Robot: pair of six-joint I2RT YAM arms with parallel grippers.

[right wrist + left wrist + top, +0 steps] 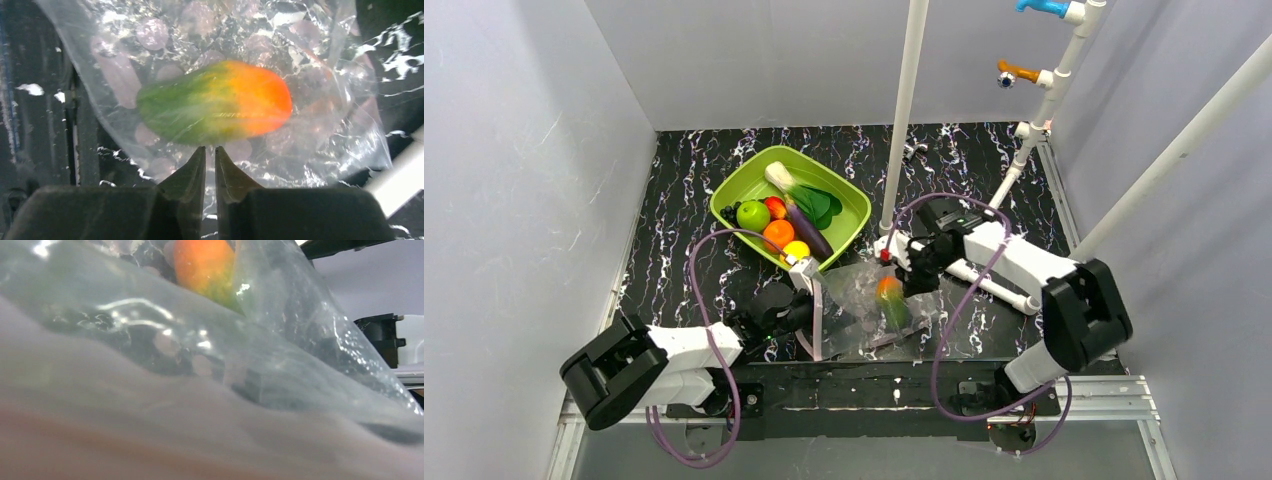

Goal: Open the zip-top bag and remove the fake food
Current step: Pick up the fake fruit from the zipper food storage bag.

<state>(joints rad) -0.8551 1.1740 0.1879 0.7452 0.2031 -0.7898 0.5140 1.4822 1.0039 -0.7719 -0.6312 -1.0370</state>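
Note:
The zip-top bag (859, 305) lies crumpled near the table's front edge, with one orange-and-green fake fruit (890, 298) inside. Its pinkish zip strip (818, 325) stands up beside my left gripper (808, 296). In the left wrist view the bag (300, 340) covers the lens. The fruit (205, 265) shows through it, and the fingers are hidden. My right gripper (210, 150) sits over the bag (325, 125) just right of the fruit (215, 102). Its jaws are nearly together with film in the slit. The other fake food, including a green apple (752, 214) and an orange (778, 234), lies in the green tray (724, 190).
A white upright pole (904, 110) stands just behind the bag, right of the tray. A slanted white pipe (1164, 160) and a pipe with orange and blue taps (1049, 90) cross the right side. Grey walls close in the left, back and right.

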